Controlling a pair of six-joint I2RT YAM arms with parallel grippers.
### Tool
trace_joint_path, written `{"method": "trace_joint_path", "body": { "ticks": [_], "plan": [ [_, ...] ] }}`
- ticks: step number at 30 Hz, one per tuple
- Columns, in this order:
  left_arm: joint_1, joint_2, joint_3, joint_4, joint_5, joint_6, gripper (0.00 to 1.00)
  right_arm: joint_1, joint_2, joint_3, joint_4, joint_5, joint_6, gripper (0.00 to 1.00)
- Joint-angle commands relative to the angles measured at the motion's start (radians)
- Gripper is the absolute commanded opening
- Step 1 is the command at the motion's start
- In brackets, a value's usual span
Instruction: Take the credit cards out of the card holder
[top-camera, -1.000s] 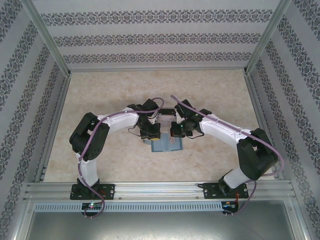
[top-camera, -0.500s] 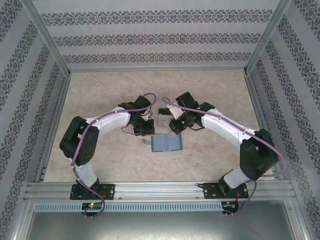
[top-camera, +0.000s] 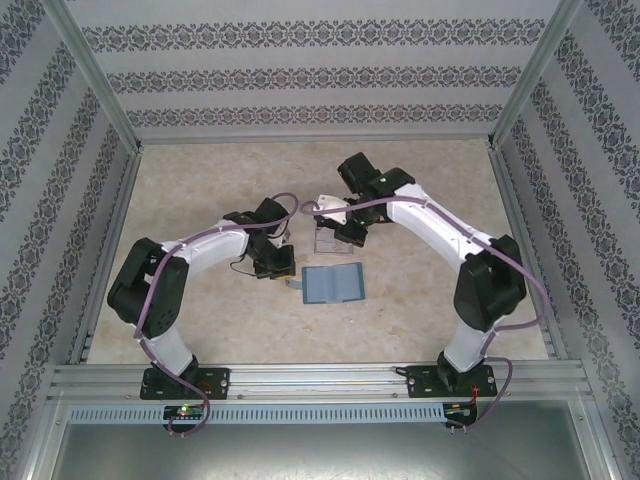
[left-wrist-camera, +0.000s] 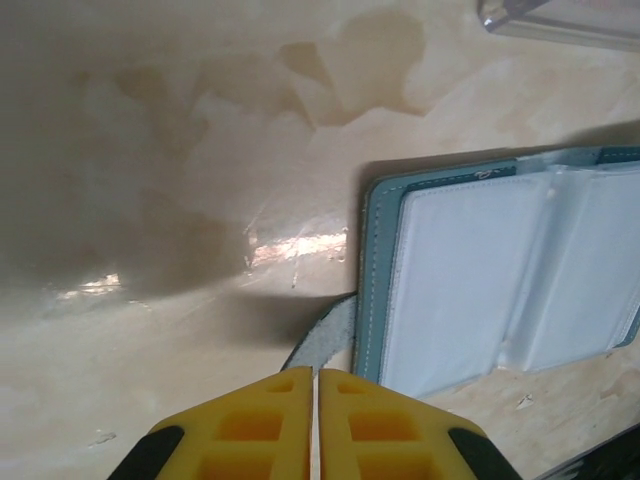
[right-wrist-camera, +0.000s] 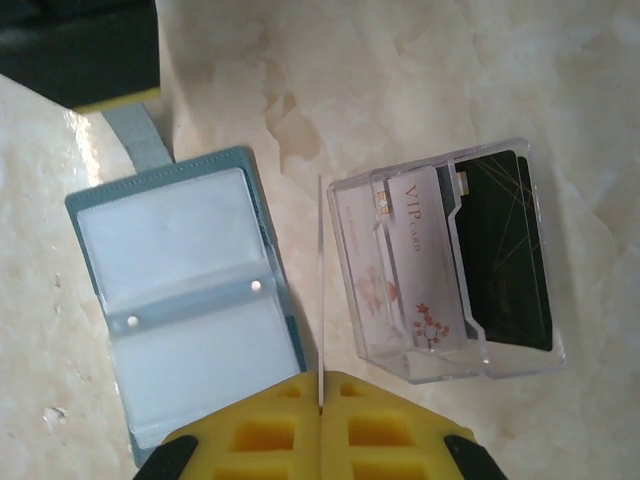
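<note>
Both arms have drawn back from the card holder. The right gripper is clamped on a thin credit card, seen edge-on by the clear plastic box, which holds a VIP card and a dark card. The left gripper, fingers together, hangs near the closure tab. The holder lies open and its pockets look empty, so this is probably the last card.

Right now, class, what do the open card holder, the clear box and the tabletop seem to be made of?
The card holder: probably faux leather, matte teal with stitched edge, glossy clear-plastic sleeves inside. The box: hard transparent plastic, with cards showing through. The table: glossy marble-look surface, maybe laminate, given its sheen.
</note>
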Motion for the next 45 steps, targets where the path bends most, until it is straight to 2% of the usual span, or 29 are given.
{"method": "trace_joint_path", "body": {
  "ticks": [1,9,21,33,45],
  "plan": [
    [0.021,-0.048,-0.019,-0.015,-0.020,0.004,0.11,-0.018,0.079,0.112,-0.153,0.018,-0.153,0.00],
    [0.029,-0.049,-0.040,-0.007,-0.027,-0.015,0.11,-0.042,0.235,0.322,-0.293,0.021,-0.258,0.00],
    [0.040,-0.047,-0.053,0.002,-0.034,-0.029,0.11,-0.060,0.445,0.581,-0.436,0.035,-0.311,0.00],
    [0.052,-0.069,-0.088,0.021,-0.038,-0.045,0.12,-0.059,0.551,0.646,-0.483,0.021,-0.324,0.00],
    [0.058,-0.084,-0.103,0.027,-0.036,-0.047,0.12,-0.047,0.592,0.658,-0.495,-0.008,-0.324,0.02]
  ]
}}
